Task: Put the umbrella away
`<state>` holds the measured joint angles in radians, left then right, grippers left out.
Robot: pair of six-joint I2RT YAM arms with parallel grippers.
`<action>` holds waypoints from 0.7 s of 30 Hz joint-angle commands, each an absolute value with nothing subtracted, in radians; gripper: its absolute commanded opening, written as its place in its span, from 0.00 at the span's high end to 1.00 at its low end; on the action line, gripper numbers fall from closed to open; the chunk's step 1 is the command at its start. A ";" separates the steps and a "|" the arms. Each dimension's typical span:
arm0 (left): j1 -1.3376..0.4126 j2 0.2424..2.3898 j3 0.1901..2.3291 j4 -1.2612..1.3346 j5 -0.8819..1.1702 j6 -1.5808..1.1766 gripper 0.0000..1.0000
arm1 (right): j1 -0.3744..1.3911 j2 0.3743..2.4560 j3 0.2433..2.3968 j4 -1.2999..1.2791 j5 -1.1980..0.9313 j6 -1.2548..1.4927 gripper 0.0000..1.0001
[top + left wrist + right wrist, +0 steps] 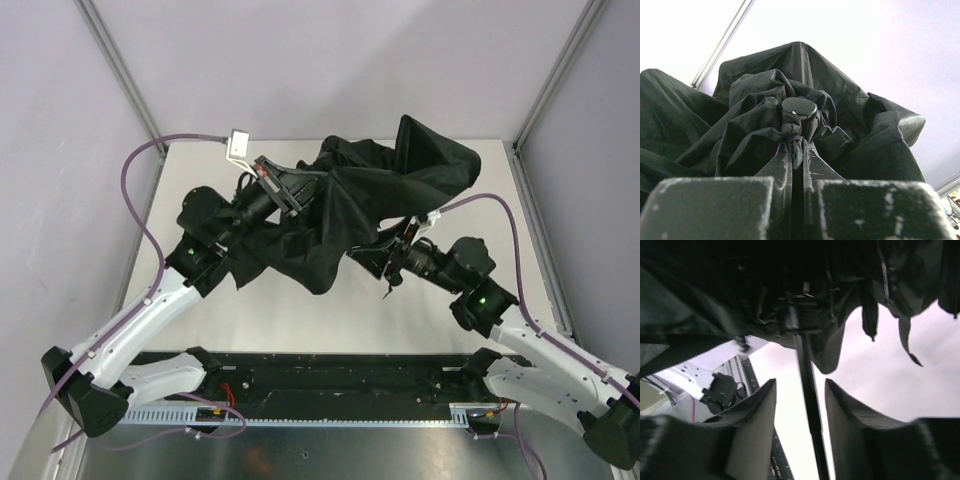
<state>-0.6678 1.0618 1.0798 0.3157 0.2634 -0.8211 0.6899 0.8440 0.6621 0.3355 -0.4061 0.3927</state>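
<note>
The umbrella [400, 180] is a crumpled matte black heap held over the middle of the worktop [300, 320]. The left pincer [797, 150] is clamped on bunched fabric under the round cap [799, 107]. The right pincer [801, 382] gapes, thin straight shaft [815, 440] between its 2 fingers [757, 425], not touching.

My left gripper [798, 152] is closed, its 2 fingers [781, 167] pinching gathered fabric of the umbrella [755, 140] just below the round cap [799, 107]. The black fabric bunches in folds around the cap, against a pale wall [880, 45].
</note>
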 commanded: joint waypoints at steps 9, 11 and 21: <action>-0.615 0.964 1.020 0.378 0.377 -0.883 0.12 | 0.709 0.890 0.646 0.550 -0.503 0.194 1.00; -0.594 0.945 1.006 0.378 0.401 -0.901 0.03 | 0.671 0.883 0.645 0.568 -0.596 0.213 1.00; -0.578 1.032 1.059 0.358 0.457 -0.934 0.01 | 0.610 0.866 0.644 0.623 -0.715 0.304 1.00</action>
<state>-0.5838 0.9794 1.0073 0.3565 0.4061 -0.9115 0.6132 0.8993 0.6277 0.4824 -0.6563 0.2749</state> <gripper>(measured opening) 0.994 0.098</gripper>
